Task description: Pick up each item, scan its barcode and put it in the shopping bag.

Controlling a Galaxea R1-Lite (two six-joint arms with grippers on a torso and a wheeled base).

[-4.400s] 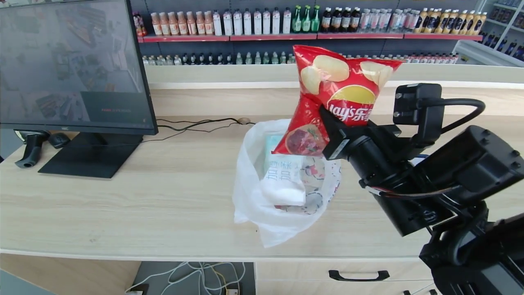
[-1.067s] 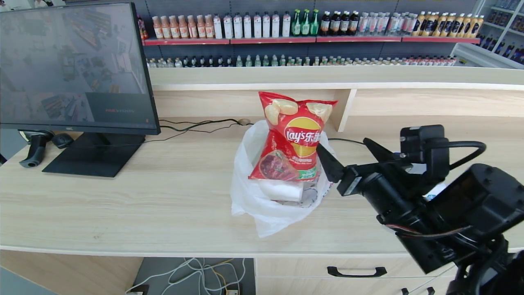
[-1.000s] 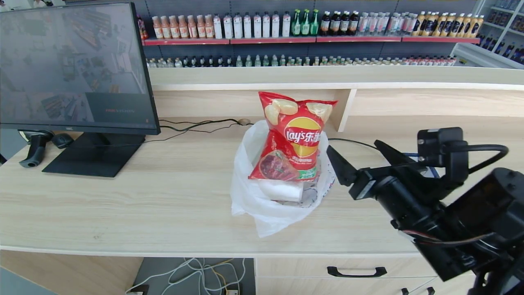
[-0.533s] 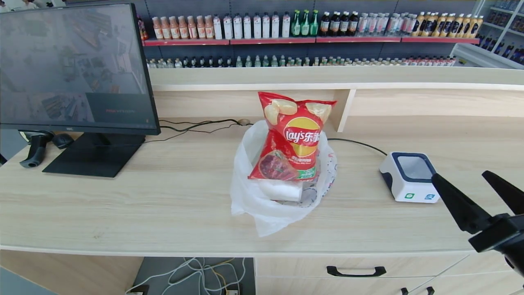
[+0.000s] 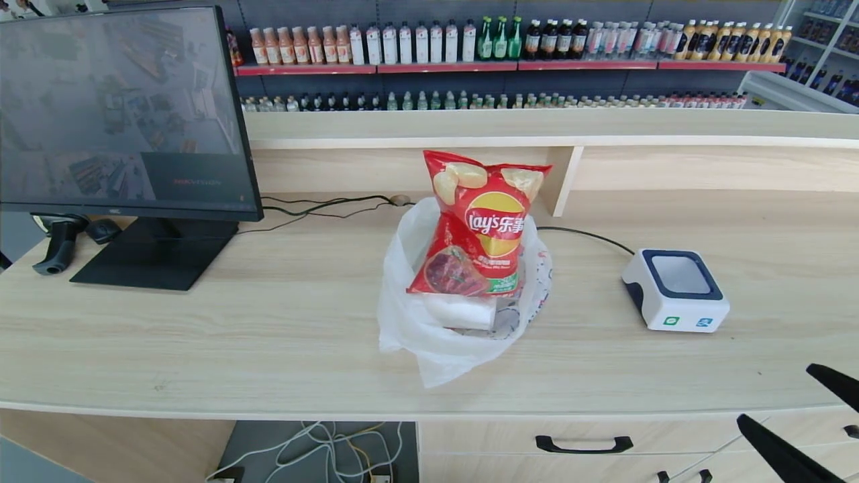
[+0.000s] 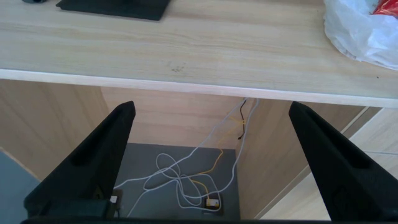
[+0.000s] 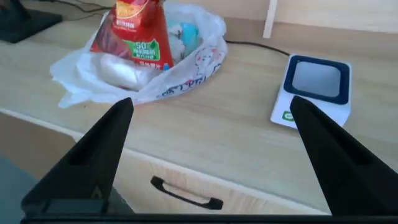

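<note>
A red chips bag (image 5: 484, 225) stands upright inside the white plastic shopping bag (image 5: 429, 322) at the middle of the counter, on top of a white pack (image 5: 463, 310). The white barcode scanner (image 5: 674, 288) sits to the right of the bag. My right gripper (image 5: 773, 392) is open and empty at the counter's front right edge, well away from the bag. In the right wrist view its gripper (image 7: 211, 102) faces the chips bag (image 7: 134, 28), shopping bag (image 7: 186, 68) and scanner (image 7: 314, 87). My left gripper (image 6: 211, 106) is open and empty, below the counter's front edge.
A monitor (image 5: 121, 107) stands at the back left with a hand-held scanner (image 5: 57, 245) beside it. Cables (image 5: 322, 204) run along the back of the counter. A drawer handle (image 5: 584, 444) sits below the front edge. Loose cables (image 6: 186, 180) lie on the floor.
My right gripper lowered the chips bag into the shopping bag, let go, then drew back right and down to the counter's front edge, uncovering the scanner. The head view shifted slightly early on.
</note>
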